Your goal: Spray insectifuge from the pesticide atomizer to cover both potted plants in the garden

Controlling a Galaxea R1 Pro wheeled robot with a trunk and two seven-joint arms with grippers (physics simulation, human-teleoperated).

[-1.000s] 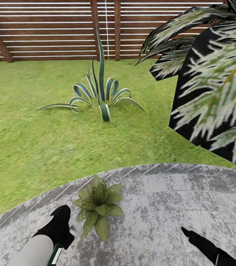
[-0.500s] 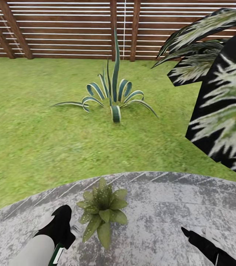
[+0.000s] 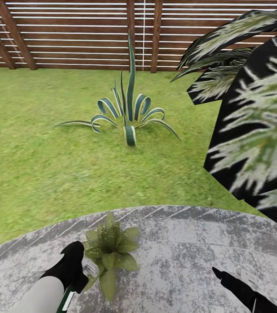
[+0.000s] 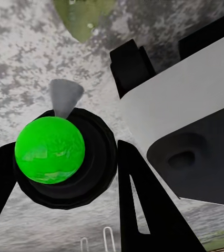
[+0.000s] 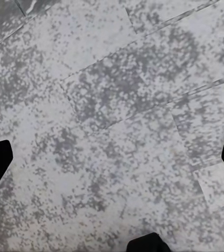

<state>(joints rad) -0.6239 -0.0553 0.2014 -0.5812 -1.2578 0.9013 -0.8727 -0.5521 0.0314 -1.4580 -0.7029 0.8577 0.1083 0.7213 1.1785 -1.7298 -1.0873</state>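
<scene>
Left gripper (image 3: 78, 268) held the atomizer (image 4: 64, 152) at one potted plant (image 3: 108, 248) on the paving (image 3: 190, 248).

In the left wrist view the jaws sat closed around the atomizer's dark body, its green cap and grey nozzle aimed at paving with one leaf tip at the frame edge. Right gripper (image 5: 112, 157) hung over bare paving, jaws spread wide and holding nothing. Risks, as I judged them: the nozzle pointed mostly at stone, so spray could miss the rosette and leave it part covered; only one rosette was in view, so the second could get skipped; the close left arm could bump the leaves. Agave (image 3: 130, 113), palm (image 3: 251, 130) and fence (image 3: 69, 34) stood behind. No labels or writing readable.
</scene>
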